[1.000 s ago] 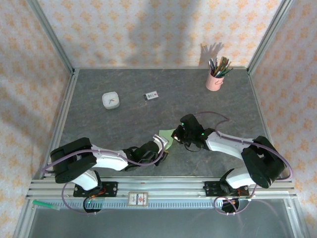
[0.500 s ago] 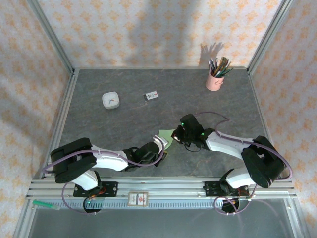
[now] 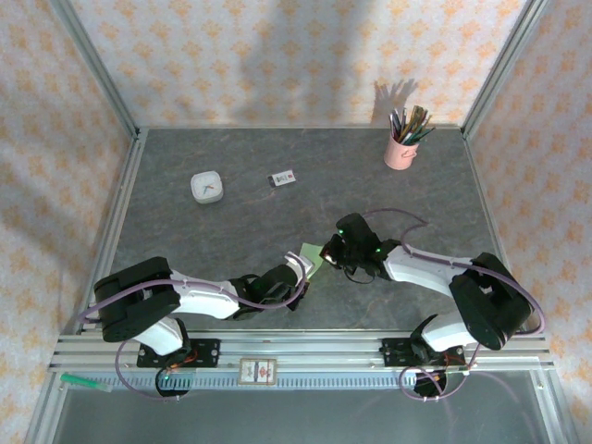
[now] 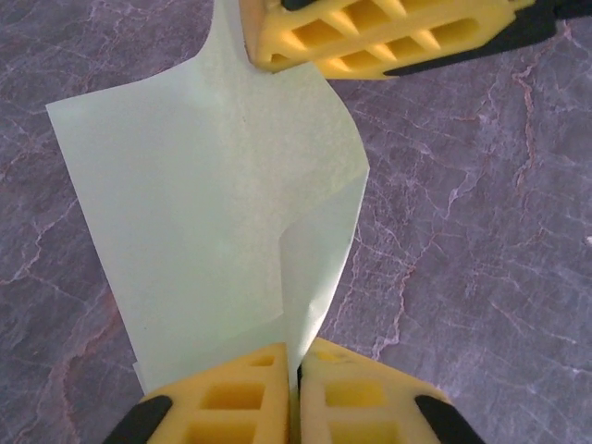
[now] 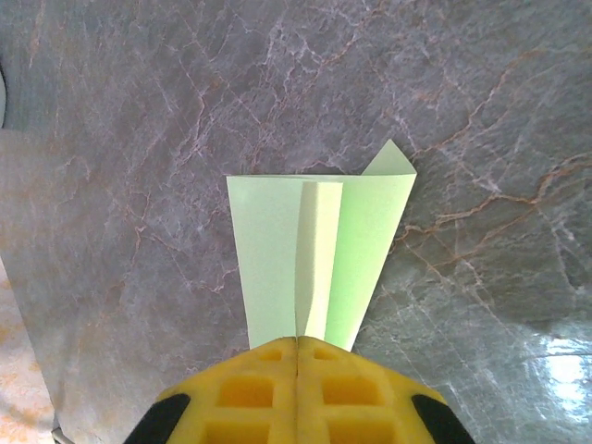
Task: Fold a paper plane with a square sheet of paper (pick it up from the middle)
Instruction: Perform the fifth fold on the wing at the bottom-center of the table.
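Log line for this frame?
phase: folding | paper: creased, partly folded | left hand: shut on paper | right hand: shut on paper, opposite end

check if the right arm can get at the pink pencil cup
Probably not yet: the right end effector is shut on the green paper, which the left end effector also pinches. The table toward the pink pencil cup looks bare.

The scene is brightly, evenly lit; soft shadows are thrown on the back wall (image 3: 305,65), far beyond the right gripper (image 3: 326,252). In the right wrist view white glare is seen on the table (image 5: 555,370) to that gripper's right, dim shade to its left.
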Robot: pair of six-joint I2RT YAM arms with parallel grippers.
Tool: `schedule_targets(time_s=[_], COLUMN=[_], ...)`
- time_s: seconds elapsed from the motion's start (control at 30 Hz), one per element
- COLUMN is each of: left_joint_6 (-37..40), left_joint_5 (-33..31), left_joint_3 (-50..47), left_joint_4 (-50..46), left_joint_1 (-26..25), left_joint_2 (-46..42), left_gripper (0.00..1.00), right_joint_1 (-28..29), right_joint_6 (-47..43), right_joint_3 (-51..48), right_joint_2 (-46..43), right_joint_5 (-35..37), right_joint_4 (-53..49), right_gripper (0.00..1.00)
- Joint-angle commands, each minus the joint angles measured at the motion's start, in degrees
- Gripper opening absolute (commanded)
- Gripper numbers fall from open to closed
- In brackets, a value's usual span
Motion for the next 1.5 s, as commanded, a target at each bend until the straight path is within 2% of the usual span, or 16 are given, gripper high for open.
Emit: schedule_targets(time_s=[0.0, 0.13, 0.3, 0.5, 0.67, 0.83, 0.93, 1.47], left_joint_6=[-1.95, -3.68, -6.68, -12.63, -16.65, -20.11, -21.42, -34.29], left_joint_5=[1.58, 3.05, 6.53, 11.95, 16.11, 20.70, 22.53, 24.48], left_joint_3=[-0.47, -1.59, -3.40, -8.35, -11.67, -13.81, -13.28, -17.06], left_joint_4=[2.28, 4.29, 7.86, 16.99, 24.00, 31.30, 32.04, 44.35], left_joint_1=[-0.27, 0.25, 1.68, 4.51, 5.97, 7.08, 7.87, 9.26], left_joint_2=[-1.15, -1.32, -1.00, -2.12, -2.64, -1.64, 0.30, 9.16], left_gripper=[0.06, 0.00, 0.00, 0.00, 0.00, 0.00, 0.00, 0.00], right_joint_1=[0.11, -0.07, -0.34, -0.38, -0.42, -0.42, -0.42, 0.14], right_joint_6=[0.15, -0.81, -2.54, -7.14, -10.97, -13.85, -15.70, -21.23], right_joint_3=[-0.57, 0.06, 0.82, 1.62, 2.58, 3.21, 3.23, 1.82], right_joint_2=[0.41, -0.02, -1.07, -5.17, -7.79, -8.61, -9.10, -9.88], right_joint_5=[0.71, 1.45, 1.89, 6.06, 9.70, 9.62, 9.17, 3.98], right_joint_4=[0.07, -0.82, -1.71, -4.57, -6.72, -6.15, -5.43, -2.57], right_gripper=[0.00, 0.02, 0.18, 0.30, 0.32, 0.32, 0.32, 0.27])
